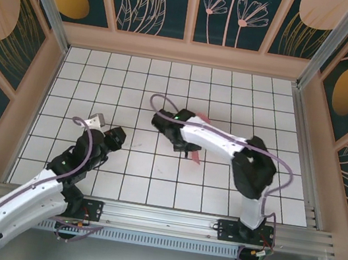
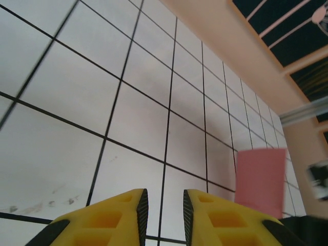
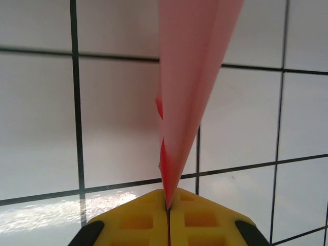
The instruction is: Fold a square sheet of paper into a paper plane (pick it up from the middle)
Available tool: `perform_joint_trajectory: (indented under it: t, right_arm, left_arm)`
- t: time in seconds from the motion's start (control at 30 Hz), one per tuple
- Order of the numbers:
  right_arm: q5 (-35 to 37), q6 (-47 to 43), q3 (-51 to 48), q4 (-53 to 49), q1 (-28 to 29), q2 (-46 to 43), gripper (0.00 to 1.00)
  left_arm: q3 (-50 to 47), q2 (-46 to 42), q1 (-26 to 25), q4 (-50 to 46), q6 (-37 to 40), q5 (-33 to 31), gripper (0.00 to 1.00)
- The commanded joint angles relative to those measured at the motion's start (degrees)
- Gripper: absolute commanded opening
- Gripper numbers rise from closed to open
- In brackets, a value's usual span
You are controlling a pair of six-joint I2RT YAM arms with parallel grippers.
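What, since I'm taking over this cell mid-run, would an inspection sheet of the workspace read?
Surface: white grid-tiled table; faint grey smudges near the left gripper.
Job's things: folded pink paper, tapering to a narrow end at the right gripper.
Clutter: nothing seen.
Grippers: right gripper shut on the folded pink paper; left gripper slightly open, nothing between its fingers.
Cables: purple-grey cables looped along both arms.
Surroundings: peach walls with dark floral panels; aluminium rail at the near edge.
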Motion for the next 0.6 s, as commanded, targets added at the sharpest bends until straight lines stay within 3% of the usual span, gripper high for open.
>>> perform_joint_trajectory:
  t: [0.0,0.17,0.3,0.4,0.47,0.57]
  right_arm:
    - [-3.1,-1.6,3.3,0.6,1.7,4.9,0.12]
    - [-16.4,-4.5,5.0,13.7,2.4,9.0,0.18]
    - [-22.2,-3.6,-0.8,26.4,2.5,0.5,0.50]
    - [-26.6,-3.4,-9.3,36.6,1.2,-8.8,0.58]
    - [-30.7,-2.6,-16.4,44.0,-0.7,-14.4,0.56]
    - [-37.0,-0.1,-26.9,54.5,-4.9,-20.7,0.36]
  left_arm:
    - [-1.3,-4.1,0.3,-4.3,-2.2,-3.8,0.28]
    - [-2.1,-7.0,0.3,-6.1,-3.1,-3.8,0.28]
    - [-1.6,-6.2,0.4,-6.2,-2.6,-2.4,0.29]
    - [-1.6,-4.7,0.3,-5.0,-2.1,-1.2,0.31]
    - [-1.6,-2.9,0.4,-3.1,-1.8,0.6,0.30]
    - [-1.3,1.1,0.3,0.7,-1.1,4.4,0.31]
